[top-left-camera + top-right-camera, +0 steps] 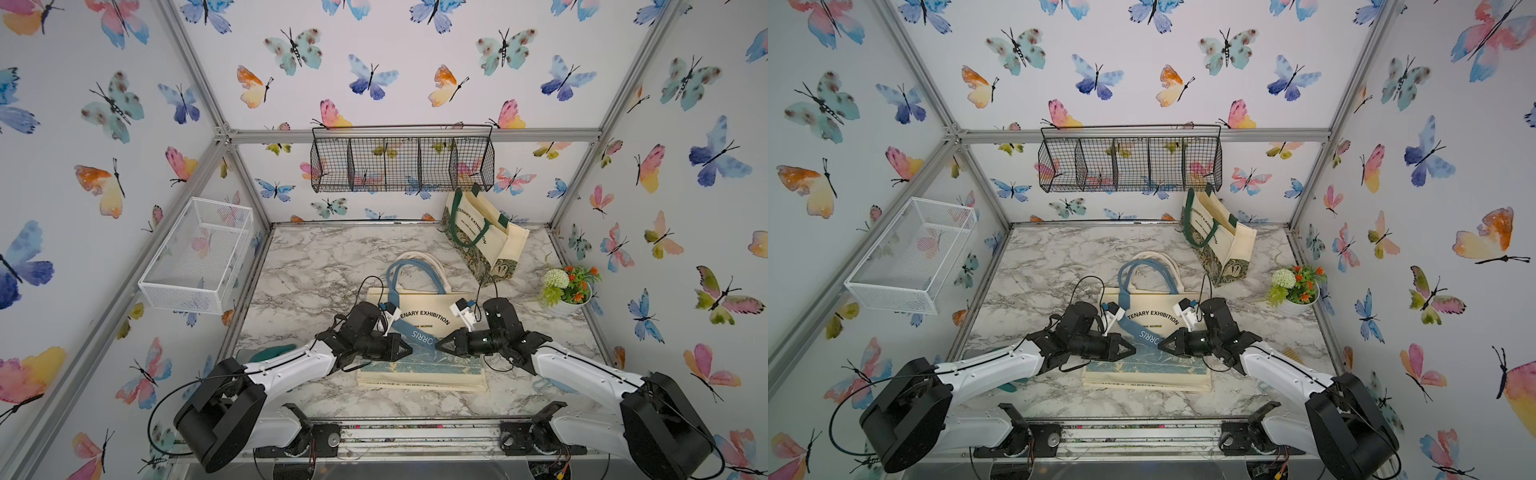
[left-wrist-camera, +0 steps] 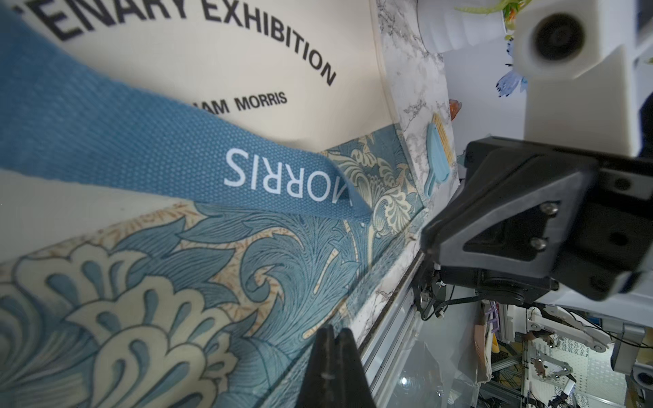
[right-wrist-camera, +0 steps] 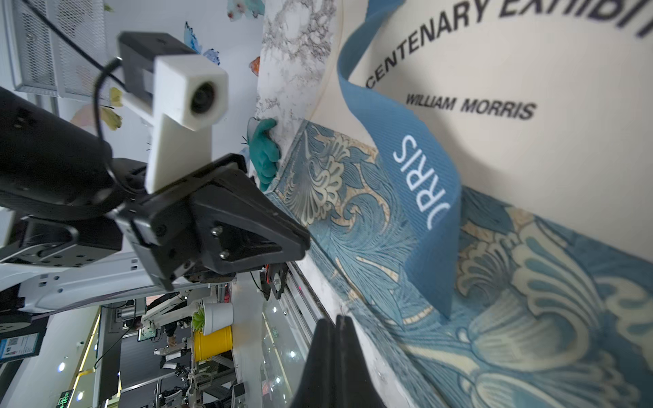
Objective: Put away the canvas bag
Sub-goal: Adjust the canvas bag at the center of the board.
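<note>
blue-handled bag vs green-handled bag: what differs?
Pose: the blue-handled bag lies flat on the table, while the green-handled bag stands upright and open at the back right.
Trim: the blue-handled bag has a blue floral bottom band, the green-handled bag a dark green one.
Shared: both are cream canvas with EXHIBITION lettering.

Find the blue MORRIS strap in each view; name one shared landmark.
Top view: blue strap, mid-picture.
Top view: blue strap, mid-picture too.
Left wrist: blue strap, between black lettering and floral band.
Right wrist: blue strap, crossing onto the floral band.
Shared landmark: the black lettering.
</note>
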